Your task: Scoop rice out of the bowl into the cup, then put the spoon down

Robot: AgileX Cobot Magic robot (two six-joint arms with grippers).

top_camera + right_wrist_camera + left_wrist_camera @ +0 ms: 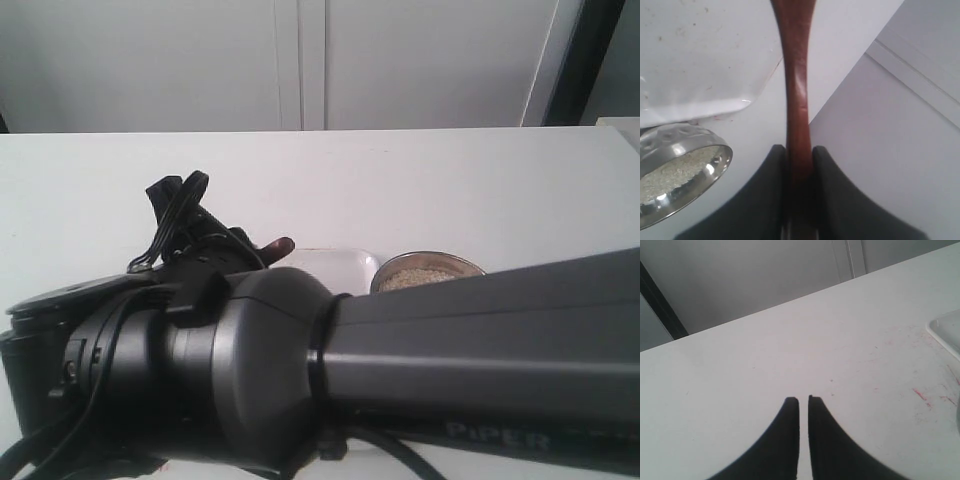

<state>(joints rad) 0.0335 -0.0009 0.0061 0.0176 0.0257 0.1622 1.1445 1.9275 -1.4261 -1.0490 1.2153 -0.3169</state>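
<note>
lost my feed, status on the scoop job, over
Left gripper slightly open, empty, over table. Right gripper clamped on spoon handle. Rice in the one steel vessel in view, beside white tray. Arm blocks much of exterior camera.

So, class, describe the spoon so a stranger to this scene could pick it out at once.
Start at the white table, then find the right gripper. Clamped in it is the spoon: a slim reddish-brown wooden handle, the only brown thing near the shiny steel bowl of rice and the white tray.
</note>
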